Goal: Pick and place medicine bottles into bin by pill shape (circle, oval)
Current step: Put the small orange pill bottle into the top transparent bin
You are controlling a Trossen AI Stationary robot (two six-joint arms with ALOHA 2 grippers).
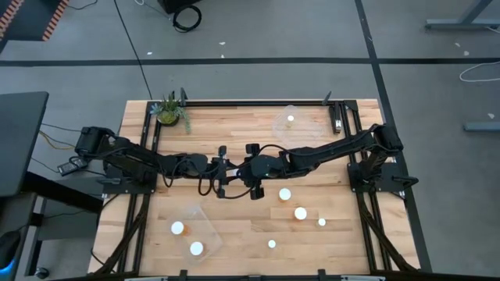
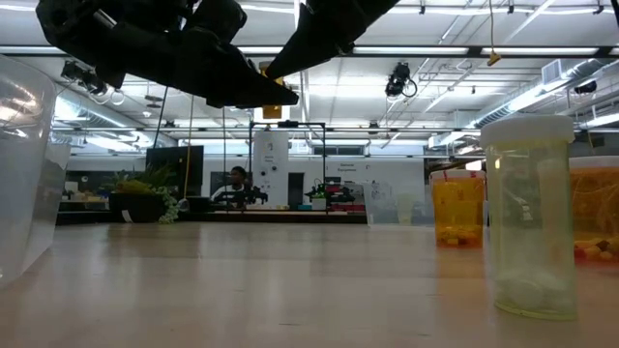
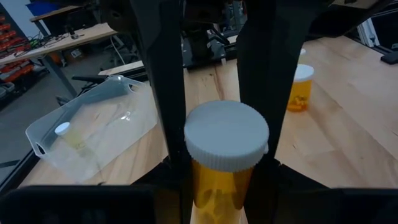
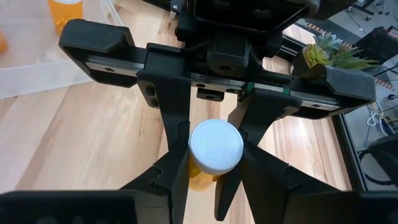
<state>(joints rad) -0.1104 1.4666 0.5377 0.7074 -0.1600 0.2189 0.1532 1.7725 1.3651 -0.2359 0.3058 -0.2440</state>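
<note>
Orange bottle (image 3: pixel 225 163) pinched in right fingers; left fingers flank it, contact unclear.

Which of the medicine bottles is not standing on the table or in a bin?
The bottle held over the table's middle between the left gripper and the right gripper. All the others stand loose on the wood or inside the clear bins.

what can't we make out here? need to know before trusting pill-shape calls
- Held bottle: pill shape unclear. In both wrist views its cap and the gripper fingers cover most of the body; in the high view the arms hide it.
- Loose bottles: high view, too small to read.
- Right-edge bottle: low view, cut by the frame and partly behind the clear bottle.
</note>
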